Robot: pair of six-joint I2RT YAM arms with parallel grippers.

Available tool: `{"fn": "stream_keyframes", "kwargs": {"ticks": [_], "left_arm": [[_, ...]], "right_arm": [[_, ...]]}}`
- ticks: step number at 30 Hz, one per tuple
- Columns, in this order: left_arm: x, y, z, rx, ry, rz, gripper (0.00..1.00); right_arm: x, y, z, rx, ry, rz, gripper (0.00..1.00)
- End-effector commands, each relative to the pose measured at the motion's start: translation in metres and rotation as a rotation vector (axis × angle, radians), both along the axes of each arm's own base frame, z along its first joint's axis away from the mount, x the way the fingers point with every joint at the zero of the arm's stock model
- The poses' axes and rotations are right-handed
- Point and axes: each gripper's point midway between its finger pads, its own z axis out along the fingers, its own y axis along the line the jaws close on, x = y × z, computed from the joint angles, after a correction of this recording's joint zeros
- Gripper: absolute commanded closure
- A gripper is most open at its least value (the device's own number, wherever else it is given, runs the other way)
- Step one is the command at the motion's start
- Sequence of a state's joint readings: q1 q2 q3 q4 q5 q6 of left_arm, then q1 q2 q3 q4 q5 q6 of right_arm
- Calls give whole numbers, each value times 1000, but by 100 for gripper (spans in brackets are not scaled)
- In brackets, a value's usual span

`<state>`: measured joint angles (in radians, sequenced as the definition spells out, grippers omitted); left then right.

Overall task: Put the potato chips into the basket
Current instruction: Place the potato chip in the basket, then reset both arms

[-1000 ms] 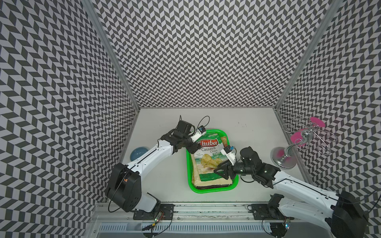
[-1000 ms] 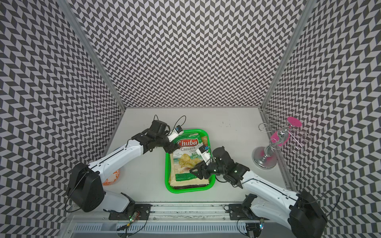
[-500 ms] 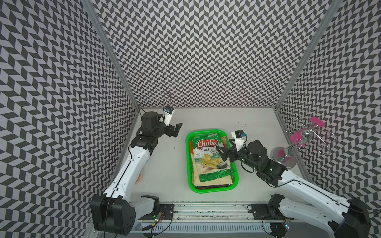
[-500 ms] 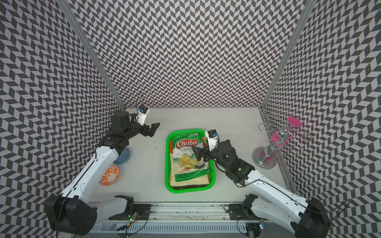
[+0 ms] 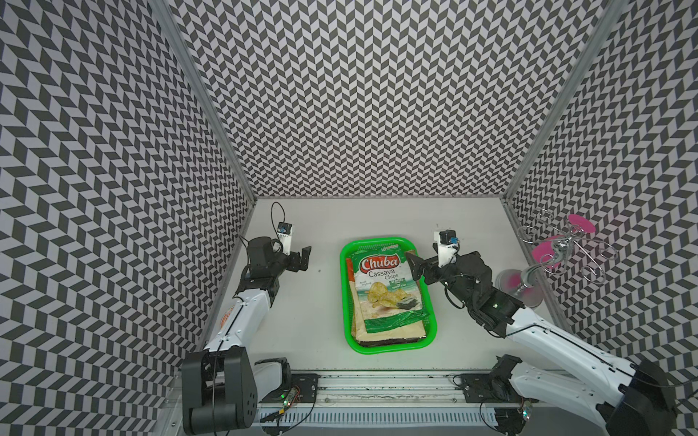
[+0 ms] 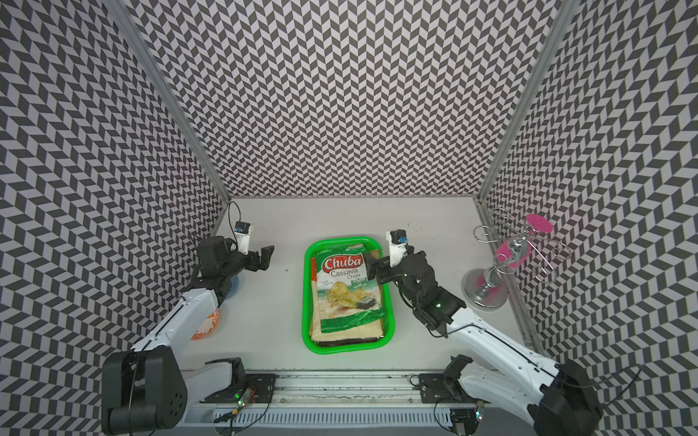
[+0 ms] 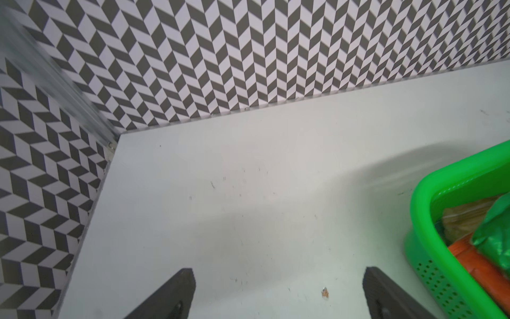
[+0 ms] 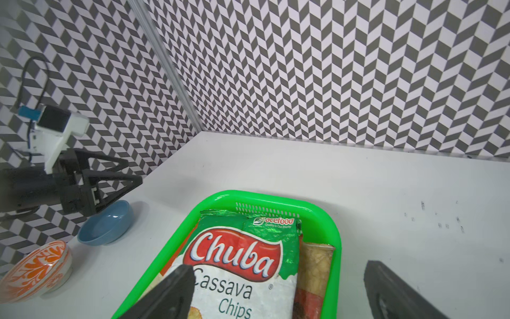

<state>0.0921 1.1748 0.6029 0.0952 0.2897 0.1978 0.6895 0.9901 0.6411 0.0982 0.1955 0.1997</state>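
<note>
The green basket [image 5: 343, 298] [image 6: 306, 302] sits mid-table, filled with a stack of potato chips bags. A green-white "Chuba" bag [image 5: 381, 290] [image 6: 345, 290] [image 8: 237, 254] lies on top, and tan [image 8: 314, 265] and orange [image 7: 469, 259] bags show beneath it. My left gripper [image 5: 302, 258] [image 7: 278, 272] hovers open and empty over bare table, left of the basket. Open and holding nothing, my right gripper [image 5: 415, 266] [image 8: 277, 266] hangs over the basket's far right corner, one finger above the Chuba bag.
A blue bowl [image 8: 106, 223] [image 6: 232, 287] and an orange-patterned bowl [image 8: 36, 265] [image 6: 206, 324] stand by the left wall, under the left arm. A metal wire stand with pink discs [image 5: 547, 256] [image 6: 506, 260] stands at the right wall.
Both grippers have pulled away from the Chuba bag and opened wide. The left arm swung back toward the left wall, the right one drew back to the right. The bag stays in the basket.
</note>
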Motion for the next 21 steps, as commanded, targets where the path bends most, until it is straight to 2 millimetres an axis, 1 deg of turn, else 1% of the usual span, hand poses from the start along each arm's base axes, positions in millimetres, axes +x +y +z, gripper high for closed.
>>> {"fn": "stream_keyframes", "kwargs": {"ticks": [1, 5, 8, 10, 12, 16, 19, 20, 21], "left_arm": [[2, 9, 27, 21, -198, 42, 1], [-3, 9, 16, 20, -261, 51, 1], [-1, 10, 7, -21, -267, 55, 1], [3, 9, 3, -34, -269, 48, 1], [7, 12, 1, -38, -280, 66, 1], [5, 21, 4, -53, -360, 126, 1], [9, 25, -7, -55, -339, 148, 1], [9, 26, -7, -59, -347, 154, 1], [10, 27, -10, -59, -320, 155, 1]], "right_arm": [[-3, -15, 13, 37, -60, -50, 0], [-10, -17, -3, 40, -47, -40, 0], [-15, -16, -13, 37, -11, -19, 0], [-18, -15, -17, 41, -1, -3, 0], [-21, -16, -20, 47, 3, 2, 1], [-25, -17, -27, 57, 24, 7, 0], [-28, -15, -28, 56, 24, 25, 0], [-28, -16, -27, 56, 20, 26, 0], [-28, -16, -26, 55, 18, 25, 0]]}}
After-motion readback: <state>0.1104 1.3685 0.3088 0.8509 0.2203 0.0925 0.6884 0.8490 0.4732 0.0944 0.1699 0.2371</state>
